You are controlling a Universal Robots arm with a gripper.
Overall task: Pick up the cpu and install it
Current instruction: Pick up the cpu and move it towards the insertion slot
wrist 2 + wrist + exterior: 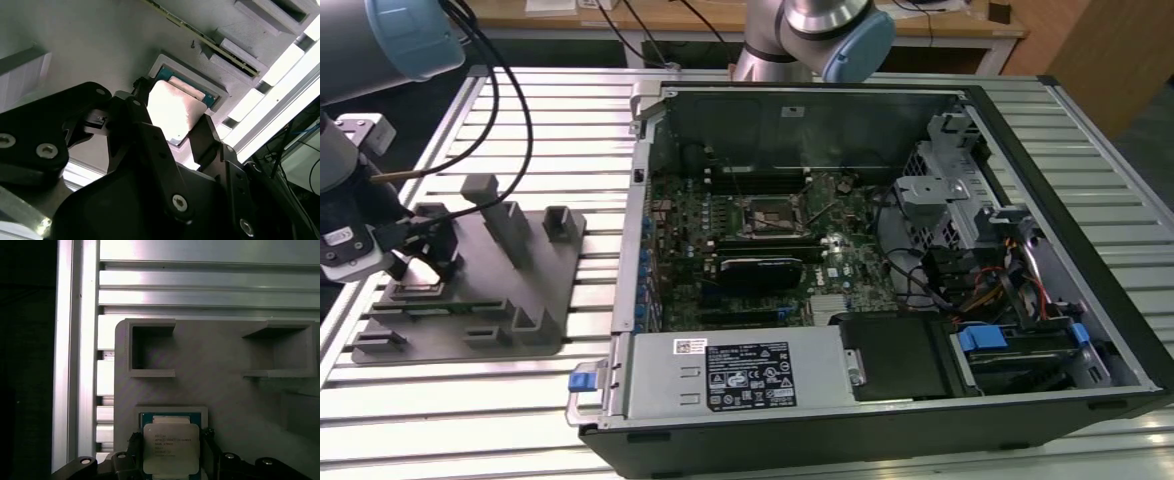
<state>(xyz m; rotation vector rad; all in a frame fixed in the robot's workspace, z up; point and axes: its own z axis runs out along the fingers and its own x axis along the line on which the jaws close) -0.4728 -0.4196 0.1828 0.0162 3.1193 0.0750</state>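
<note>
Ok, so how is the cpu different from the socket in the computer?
The cpu is shiny silver; the socket is dark with a metal frame. The cpu is out at the grey fixture, held in the gripper; the socket sits inside the open computer case on the green board. Both are square.

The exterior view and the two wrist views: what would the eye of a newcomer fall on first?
The big open computer case takes the exterior view's right, its green motherboard bare. At that view's left the hand hangs over a grey fixture plate. In both wrist views the shiny cpu sits between the hand's dark fingers, over a square recess in the plate.
</note>
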